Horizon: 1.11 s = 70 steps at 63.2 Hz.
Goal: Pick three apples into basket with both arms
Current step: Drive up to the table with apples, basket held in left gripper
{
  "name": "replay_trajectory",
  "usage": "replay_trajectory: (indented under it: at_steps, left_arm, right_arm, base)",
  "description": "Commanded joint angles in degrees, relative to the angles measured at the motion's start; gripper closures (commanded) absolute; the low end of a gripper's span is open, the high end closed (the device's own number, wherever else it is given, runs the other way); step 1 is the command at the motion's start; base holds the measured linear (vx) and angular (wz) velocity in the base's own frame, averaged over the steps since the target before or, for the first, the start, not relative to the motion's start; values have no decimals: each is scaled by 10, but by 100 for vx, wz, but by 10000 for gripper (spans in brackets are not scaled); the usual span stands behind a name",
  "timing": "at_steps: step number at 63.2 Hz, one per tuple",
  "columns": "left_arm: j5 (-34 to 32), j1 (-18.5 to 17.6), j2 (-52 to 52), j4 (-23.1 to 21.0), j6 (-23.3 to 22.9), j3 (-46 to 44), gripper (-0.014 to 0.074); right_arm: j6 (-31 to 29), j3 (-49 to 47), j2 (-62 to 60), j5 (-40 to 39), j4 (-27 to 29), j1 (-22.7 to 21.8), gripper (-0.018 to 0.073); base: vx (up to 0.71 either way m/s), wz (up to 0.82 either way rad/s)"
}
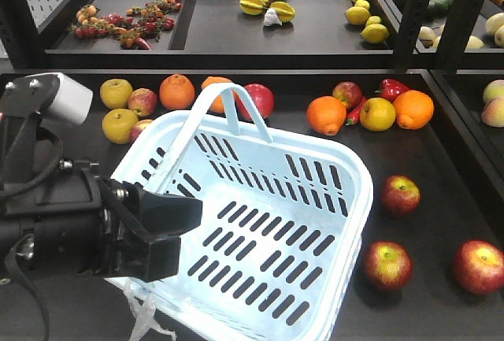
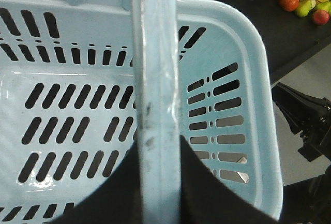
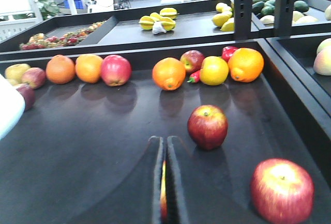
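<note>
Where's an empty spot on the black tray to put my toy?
The black tray is bare between the basket, the oranges at the back and the red apples. That back row is crowded.

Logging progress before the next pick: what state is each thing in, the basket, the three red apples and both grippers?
basket: empty.
rear apple: loose on the shelf, outside the basket.
apple beside the basket: loose on the shelf.
rightmost apple: loose on the shelf.
left gripper: shut on a pale bar of the basket.
right gripper: shut, holding nothing.
</note>
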Motion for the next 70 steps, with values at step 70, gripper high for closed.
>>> replay_trajectory:
  at_steps: [70]
  left_arm:
    - [-56, -3, -11, -7, -3, -20, 603]
  right_arm:
    - [-5, 8, -6, -43, -4, -3, 564]
  base:
    - [7, 1]
